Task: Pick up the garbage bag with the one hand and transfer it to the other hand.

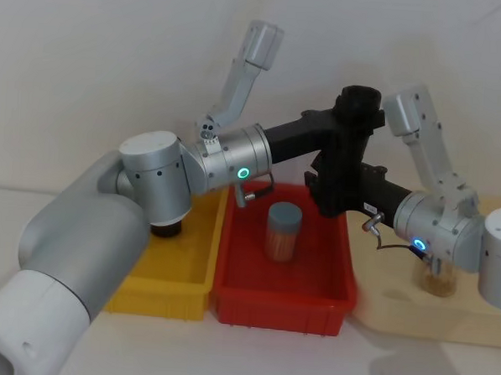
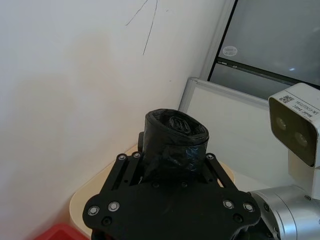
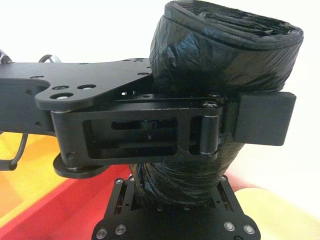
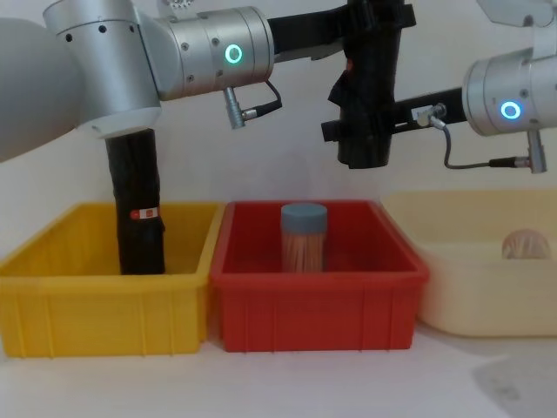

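Handoff looks about halfway: the garbage bag (image 4: 365, 96) hangs upright above the red bin (image 4: 318, 292), left hand (image 1: 348, 117) clenched near its top, right hand (image 3: 250, 117) clamped lower down, so only the left's release remains.

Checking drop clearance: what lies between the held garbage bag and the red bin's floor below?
In the chest view, the garbage bag hangs over the red bin. Beneath it is open air; the toothpick jar stands slightly to its left.

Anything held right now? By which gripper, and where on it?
The garbage bag is held upright above the red bin by both: left gripper near its top, right gripper near its bottom.
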### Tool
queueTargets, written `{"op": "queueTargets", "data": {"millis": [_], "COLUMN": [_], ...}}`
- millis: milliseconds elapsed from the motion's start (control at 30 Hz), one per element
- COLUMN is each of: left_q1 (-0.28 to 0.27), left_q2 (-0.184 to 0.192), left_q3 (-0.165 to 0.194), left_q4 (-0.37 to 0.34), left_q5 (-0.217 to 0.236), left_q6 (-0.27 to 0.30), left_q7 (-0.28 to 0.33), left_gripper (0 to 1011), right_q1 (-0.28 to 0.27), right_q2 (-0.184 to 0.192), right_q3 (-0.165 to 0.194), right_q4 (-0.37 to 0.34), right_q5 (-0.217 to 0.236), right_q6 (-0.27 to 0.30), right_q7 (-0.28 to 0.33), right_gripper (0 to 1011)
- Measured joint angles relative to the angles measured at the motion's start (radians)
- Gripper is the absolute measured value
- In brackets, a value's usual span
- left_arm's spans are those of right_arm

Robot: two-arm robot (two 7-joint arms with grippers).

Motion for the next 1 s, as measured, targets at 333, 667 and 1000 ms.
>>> {"op": "queueTargets", "data": {"millis": [333, 667, 1000], "left_q1": [0.0, 0.0, 0.0], "left_q2": [0.0, 0.0, 0.0], "left_q3": [0.0, 0.0, 0.0], "left_q4": [0.0, 0.0, 0.0], "left_q5": [0.0, 0.0, 0.0], "left_q6": [0.0, 0.0, 0.0], "left_q7": [-0.001, -0.001, -0.001], "left_gripper": [496, 798, 1001], "right_q1": [0.001, -0.003, 0.003], "right_q2": [0.002, 0.022, 0.045], "right_q3": [-0.002, 0.002, 0.021], "right_q4": [0.001, 0.015, 0.06], "right_q5": [0.003, -0.011, -0.044], "right_q6": [-0.001, 0.022, 0.045], "right_q7": [-0.003, -0.038, -0.095], "right_gripper": [552, 550, 550]}}
